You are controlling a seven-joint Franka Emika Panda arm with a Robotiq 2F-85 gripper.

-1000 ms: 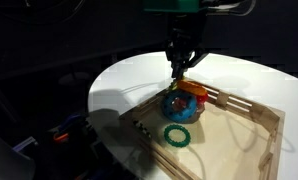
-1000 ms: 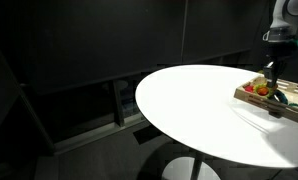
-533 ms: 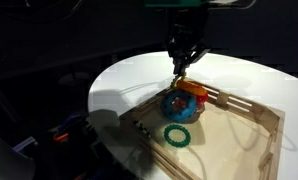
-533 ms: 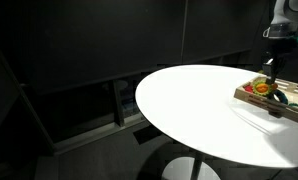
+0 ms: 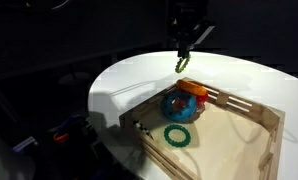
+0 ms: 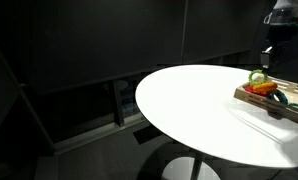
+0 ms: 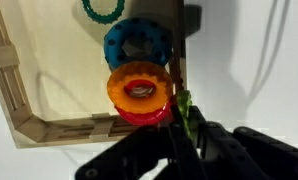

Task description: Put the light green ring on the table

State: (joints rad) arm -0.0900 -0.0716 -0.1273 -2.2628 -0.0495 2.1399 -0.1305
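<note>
The gripper (image 5: 180, 55) hangs above the round white counter (image 5: 239, 75), its fingers pinching the light green ring (image 5: 180, 65), which dangles on edge well clear of the surface. In the wrist view the ring (image 7: 187, 108) shows as a thin pale sliver between the dark fingers, just beside the slatted rail of the wooden tray (image 7: 9, 75).

Inside the tray, close to that rail, sits a stack: an orange ring (image 7: 139, 88) over a red one, with a blue ring (image 7: 137, 42) touching it. A darker green bumpy ring (image 5: 178, 134) lies apart on the tray floor.

In an exterior view the ring (image 6: 257, 76) hangs over the tray's far edge, below the gripper (image 6: 266, 62). Past the rail the counter (image 6: 189, 100) runs bare and wide to its curved rim, with the tray set toward one side.
</note>
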